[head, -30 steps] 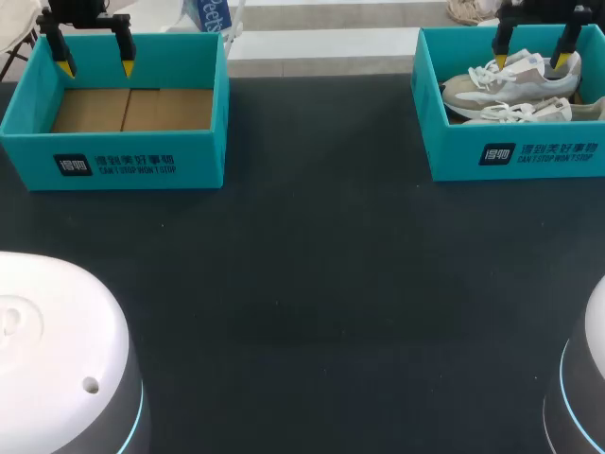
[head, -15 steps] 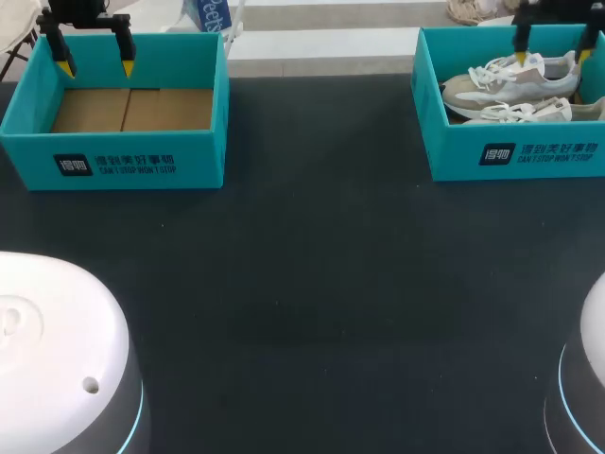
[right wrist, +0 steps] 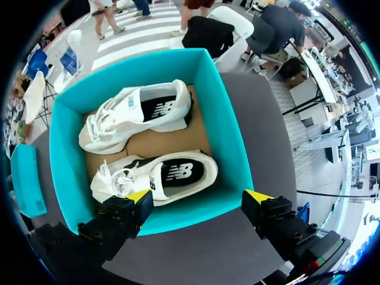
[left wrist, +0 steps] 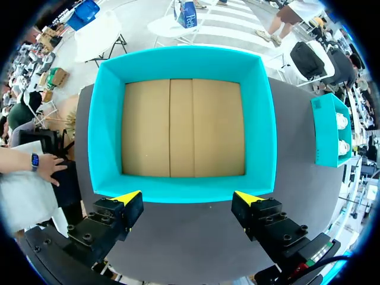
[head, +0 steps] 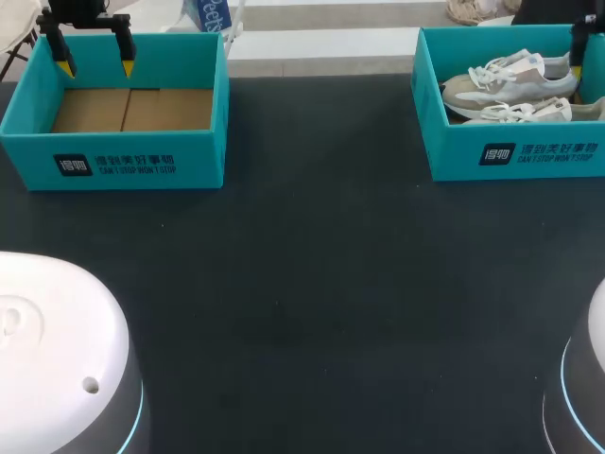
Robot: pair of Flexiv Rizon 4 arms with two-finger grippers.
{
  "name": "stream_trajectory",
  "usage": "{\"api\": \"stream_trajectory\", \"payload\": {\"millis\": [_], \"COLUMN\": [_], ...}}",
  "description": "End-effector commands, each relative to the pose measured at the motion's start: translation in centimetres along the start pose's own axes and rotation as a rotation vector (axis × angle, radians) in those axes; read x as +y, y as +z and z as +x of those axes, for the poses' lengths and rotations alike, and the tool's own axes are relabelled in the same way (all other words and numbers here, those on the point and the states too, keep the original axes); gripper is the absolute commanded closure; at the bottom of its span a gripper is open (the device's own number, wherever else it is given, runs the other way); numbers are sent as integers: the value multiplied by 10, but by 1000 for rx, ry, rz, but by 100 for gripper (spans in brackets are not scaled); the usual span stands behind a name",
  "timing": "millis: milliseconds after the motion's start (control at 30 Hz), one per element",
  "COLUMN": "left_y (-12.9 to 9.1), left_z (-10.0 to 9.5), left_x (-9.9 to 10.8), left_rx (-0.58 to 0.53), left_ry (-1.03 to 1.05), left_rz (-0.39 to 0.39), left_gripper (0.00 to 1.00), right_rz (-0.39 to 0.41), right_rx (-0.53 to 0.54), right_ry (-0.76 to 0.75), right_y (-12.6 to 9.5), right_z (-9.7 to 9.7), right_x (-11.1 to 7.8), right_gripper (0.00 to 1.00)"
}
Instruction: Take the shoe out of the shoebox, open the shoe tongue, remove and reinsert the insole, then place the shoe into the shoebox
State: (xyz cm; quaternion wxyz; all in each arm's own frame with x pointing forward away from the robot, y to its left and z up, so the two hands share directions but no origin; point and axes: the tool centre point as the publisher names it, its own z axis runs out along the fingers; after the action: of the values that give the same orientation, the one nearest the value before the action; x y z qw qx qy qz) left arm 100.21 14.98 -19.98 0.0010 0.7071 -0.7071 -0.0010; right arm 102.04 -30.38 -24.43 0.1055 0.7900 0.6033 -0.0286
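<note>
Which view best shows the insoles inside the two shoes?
Right wrist view: it looks down into the shoebox, both dark insoles exposed. Head view shows the shoes side-on, insoles hidden. Left wrist view shows only distant white slivers.

left shoebox (head: 113, 165) front: dark print | right shoebox (head: 539, 153) front: same | insoles (right wrist: 178, 172): white logo

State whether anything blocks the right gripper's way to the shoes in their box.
Nothing visible does. The box has no lid. The nearer shoe and the farther shoe lie uncovered inside, and the right gripper hangs open above the box's edge.
</note>
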Motion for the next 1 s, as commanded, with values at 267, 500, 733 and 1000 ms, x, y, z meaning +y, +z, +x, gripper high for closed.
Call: {"api": "stream_trajectory", "payload": {"millis": [267, 500, 733, 1000], "left_y": [0, 0, 0, 0], "left_z": [0, 0, 0, 0], "left_x": [1, 1, 1, 1], "left_rx": [0, 0, 0, 0], "left_ry": [0, 0, 0, 0], "left_rz": [0, 0, 0, 0], "left_gripper": [0, 0, 0, 0], "right_rz": [20, 17, 13, 44], "right_rx": [-5, -7, -3, -9], "right_ry": [-49, -48, -39, -71], "right_y": [57, 69, 80, 107], "right_z": [-8, -13, -18, -16], "right_x": [16, 20, 15, 13], "right_gripper": [59, 65, 56, 54]}}
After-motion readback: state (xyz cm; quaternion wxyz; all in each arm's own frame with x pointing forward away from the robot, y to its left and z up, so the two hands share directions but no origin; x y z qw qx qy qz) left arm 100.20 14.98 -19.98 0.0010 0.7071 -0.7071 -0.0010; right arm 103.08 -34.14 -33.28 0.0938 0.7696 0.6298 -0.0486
